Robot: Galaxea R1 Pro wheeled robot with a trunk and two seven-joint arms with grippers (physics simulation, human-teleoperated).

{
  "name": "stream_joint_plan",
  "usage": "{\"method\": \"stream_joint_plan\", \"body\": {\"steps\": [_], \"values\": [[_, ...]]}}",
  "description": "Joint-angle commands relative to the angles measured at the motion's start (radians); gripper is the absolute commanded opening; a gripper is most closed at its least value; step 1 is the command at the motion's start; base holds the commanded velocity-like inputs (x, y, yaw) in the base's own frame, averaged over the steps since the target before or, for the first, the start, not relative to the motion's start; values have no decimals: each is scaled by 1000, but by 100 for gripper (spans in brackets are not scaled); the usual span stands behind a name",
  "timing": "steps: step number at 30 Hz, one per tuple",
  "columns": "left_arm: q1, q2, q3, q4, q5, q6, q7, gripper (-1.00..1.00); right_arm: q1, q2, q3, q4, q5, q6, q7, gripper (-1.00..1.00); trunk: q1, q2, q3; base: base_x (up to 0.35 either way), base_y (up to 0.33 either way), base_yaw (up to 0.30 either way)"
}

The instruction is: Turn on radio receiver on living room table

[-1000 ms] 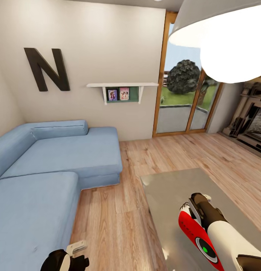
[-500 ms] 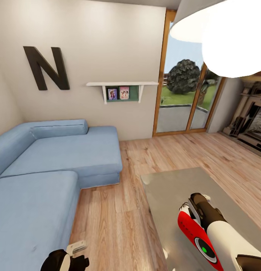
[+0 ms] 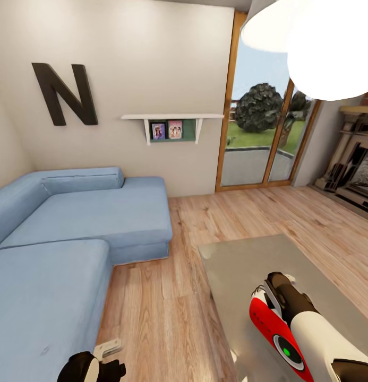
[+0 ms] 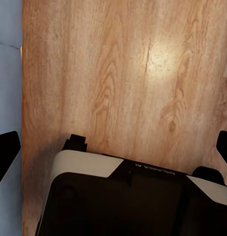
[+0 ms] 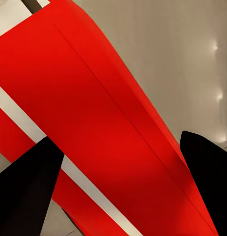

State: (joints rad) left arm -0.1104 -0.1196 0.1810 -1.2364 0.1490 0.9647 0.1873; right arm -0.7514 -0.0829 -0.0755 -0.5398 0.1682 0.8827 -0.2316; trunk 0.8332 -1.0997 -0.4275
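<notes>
Reaching over the radio receiver (image 3: 271,329) on the table (image 3: 242,265), we judge the switch-on step in hand. Our right end effector (image 5: 118,162) is closed on its red body, gripping it. Next: press its control, which we can see. Left end effector (image 3: 107,353): state unclear, partly cut off.

From my remote seat: a red radio (image 3: 274,331) with white trim and a green-centred grey dial on a glossy grey-beige table (image 3: 242,265); a blue sofa (image 3: 72,233); a black "N" (image 3: 64,94) on a beige wall (image 3: 152,63); light wood-grain floor planks (image 3: 168,307).
</notes>
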Motion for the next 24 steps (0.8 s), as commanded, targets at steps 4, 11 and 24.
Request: {"method": "stream_joint_plan", "body": {"steps": [4, 11, 24], "values": [[0, 0, 0, 0, 1, 0, 0, 100, 0, 0, 0, 0, 7, 1, 0, -100, 15, -28, -13, 0, 0, 0], [0, -2, 0, 0, 0, 0, 0, 100, 0, 1, 0, 0, 7, 1, 0, -100, 42, -77, -35, 0, 0, 0], [0, -3, 0, 0, 0, 0, 0, 100, 0, 1, 0, 0, 7, 1, 0, -100, 92, -168, -75, 0, 0, 0]]}}
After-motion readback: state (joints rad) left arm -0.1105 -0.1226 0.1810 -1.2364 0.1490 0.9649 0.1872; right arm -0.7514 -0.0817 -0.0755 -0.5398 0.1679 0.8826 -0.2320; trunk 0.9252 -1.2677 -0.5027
